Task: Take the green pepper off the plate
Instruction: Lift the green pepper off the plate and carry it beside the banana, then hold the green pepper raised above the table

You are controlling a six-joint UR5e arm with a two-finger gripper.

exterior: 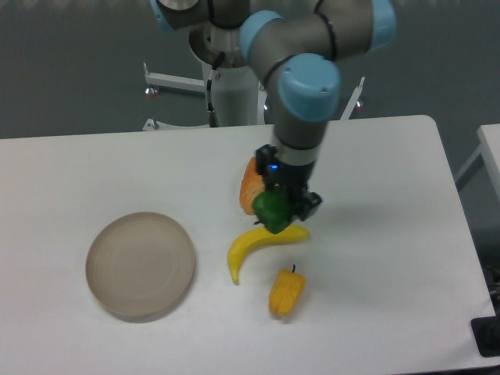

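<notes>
Lying nearest the camera, the yellow-orange pepper (287,293) and the banana (258,246) rest on the white desk (391,234), well apart from the bare plate (141,266) at left. Just behind the banana, the pincer (275,212) pinches the green pepper (272,209), seemingly held well above the desk, far from the plate. An orange-brown piece of bread sits mostly hidden behind the arm; the fingertips are hard to make out.
</notes>
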